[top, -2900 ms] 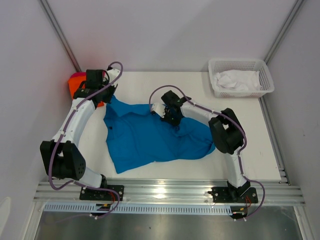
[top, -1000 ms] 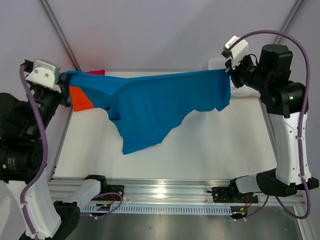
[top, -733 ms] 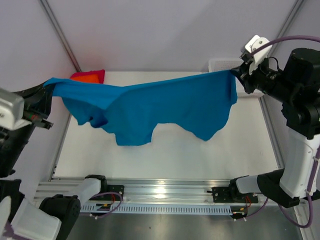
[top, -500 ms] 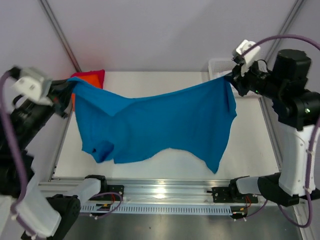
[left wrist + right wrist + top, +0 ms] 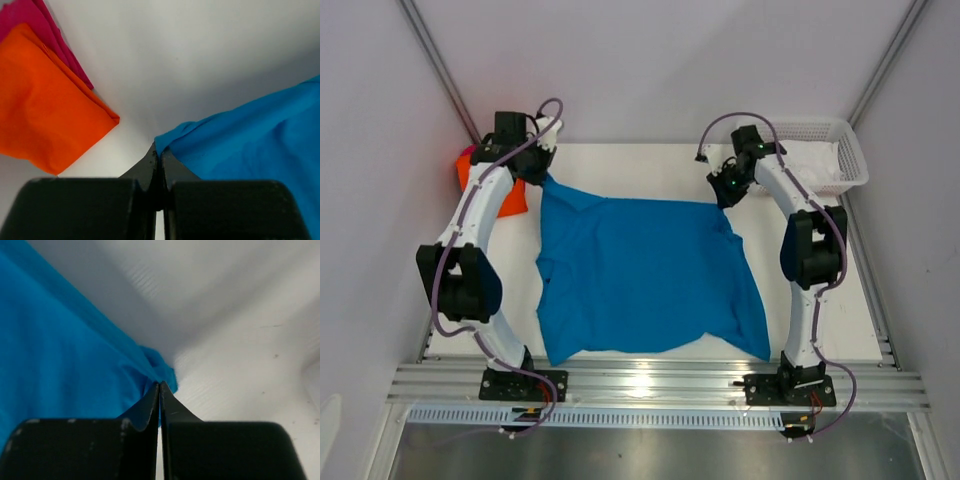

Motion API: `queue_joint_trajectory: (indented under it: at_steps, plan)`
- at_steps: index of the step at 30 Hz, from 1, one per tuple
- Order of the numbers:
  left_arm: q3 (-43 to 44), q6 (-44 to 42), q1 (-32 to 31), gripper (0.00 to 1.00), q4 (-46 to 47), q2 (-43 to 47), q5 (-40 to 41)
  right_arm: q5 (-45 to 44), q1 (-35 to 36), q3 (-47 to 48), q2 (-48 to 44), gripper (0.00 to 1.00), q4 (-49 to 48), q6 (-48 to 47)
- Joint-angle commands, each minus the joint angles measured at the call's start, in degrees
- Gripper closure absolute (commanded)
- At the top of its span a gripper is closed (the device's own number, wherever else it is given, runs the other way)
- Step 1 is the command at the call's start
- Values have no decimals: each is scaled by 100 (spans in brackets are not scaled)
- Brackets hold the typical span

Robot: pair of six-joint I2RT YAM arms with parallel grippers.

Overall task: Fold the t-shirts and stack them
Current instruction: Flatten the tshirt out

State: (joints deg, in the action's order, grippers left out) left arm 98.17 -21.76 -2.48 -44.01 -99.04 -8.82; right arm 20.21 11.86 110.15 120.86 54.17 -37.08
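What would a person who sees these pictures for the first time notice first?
The bright blue t-shirt lies spread across the table, its far corners pinched by the left gripper and the right gripper. At the far left sits a folded orange t-shirt overlapping a pinkish-red one.

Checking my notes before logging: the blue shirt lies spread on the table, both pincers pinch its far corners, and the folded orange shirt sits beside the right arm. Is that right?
One slip: the orange shirt sits beside the left arm, close to the left pincer, as the left wrist view shows. The rest about the blue shirt holds.
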Motion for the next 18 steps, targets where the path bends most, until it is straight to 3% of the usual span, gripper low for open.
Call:
queue_joint_trajectory:
  at_steps: [1, 13, 18]
  plan:
    - [-254, -373, -95, 100, 1236, 246, 705, -578, 246, -97, -64, 100, -740, -221]
    - [-1291, -250, -165, 100, 2379, 219, 847, -1326, 677, -407, 403, 100, -1462, -274]
    - [-1415, -4, -156, 100, 2905, 1175, 846, -1475, 608, -214, -192, 100, -1724, -54]
